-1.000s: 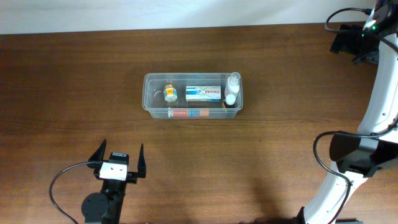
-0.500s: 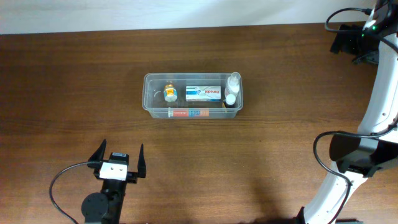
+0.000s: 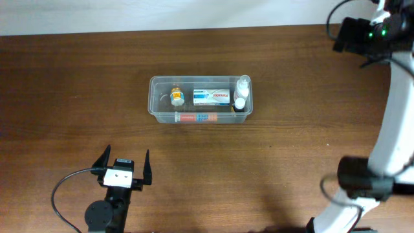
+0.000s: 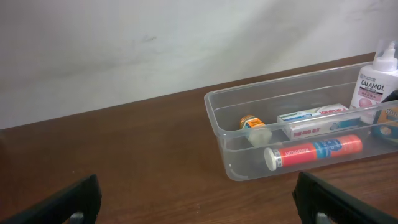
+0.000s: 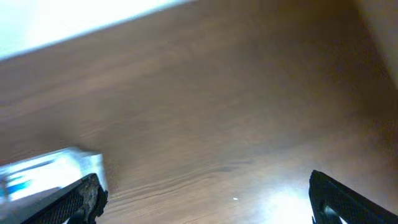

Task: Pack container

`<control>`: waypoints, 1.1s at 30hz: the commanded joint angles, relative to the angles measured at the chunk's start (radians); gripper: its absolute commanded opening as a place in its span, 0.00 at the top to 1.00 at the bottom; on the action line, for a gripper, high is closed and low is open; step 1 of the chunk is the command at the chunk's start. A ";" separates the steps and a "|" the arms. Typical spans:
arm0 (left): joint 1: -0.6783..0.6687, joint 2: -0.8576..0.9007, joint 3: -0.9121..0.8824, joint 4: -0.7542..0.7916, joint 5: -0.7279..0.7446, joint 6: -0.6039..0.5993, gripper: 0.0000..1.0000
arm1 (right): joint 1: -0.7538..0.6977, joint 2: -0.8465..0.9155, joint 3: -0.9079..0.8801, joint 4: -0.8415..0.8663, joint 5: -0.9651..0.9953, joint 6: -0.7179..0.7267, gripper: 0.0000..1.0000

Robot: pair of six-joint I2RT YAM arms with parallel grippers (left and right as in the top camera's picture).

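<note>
The clear plastic container (image 3: 155,107) stands mid-table. It holds a small jar with a yellow label (image 3: 176,97), a white-and-blue carton (image 3: 211,97), two white bottles (image 3: 241,92) and a red-and-blue tube (image 3: 197,118). In the left wrist view the container (image 4: 219,118) sits ahead and to the right. My left gripper (image 3: 123,166) is open and empty near the front edge, well short of the container; its fingers (image 4: 196,199) are spread over bare wood. My right gripper (image 3: 346,35) is at the far right corner, open and empty (image 5: 205,199).
The right wrist view is blurred; a pale, blue-marked object (image 5: 50,171) shows at its left edge, and I cannot tell what it is. A white wall (image 4: 155,43) runs behind the table's far edge. The right arm's white links (image 3: 394,129) stand along the right side.
My right arm has swung, carrying its gripper a little to the left at the far right corner. The left gripper and the container have not moved.
</note>
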 commanded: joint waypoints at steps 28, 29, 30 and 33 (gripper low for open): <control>0.006 -0.008 -0.008 0.000 0.004 -0.008 0.01 | 0.182 -1.107 -1.469 1.355 -0.059 -0.016 0.02; 0.006 -0.008 -0.008 0.000 0.004 -0.008 0.01 | 0.182 -1.137 -1.522 1.385 -0.077 -0.016 0.02; 0.006 -0.008 -0.008 0.000 0.004 -0.008 0.01 | 0.182 -1.170 -1.581 1.421 -0.094 -0.016 0.02; 0.006 -0.008 -0.008 0.000 0.004 -0.008 0.01 | 0.182 -1.266 -1.740 1.521 -0.142 -0.016 0.02</control>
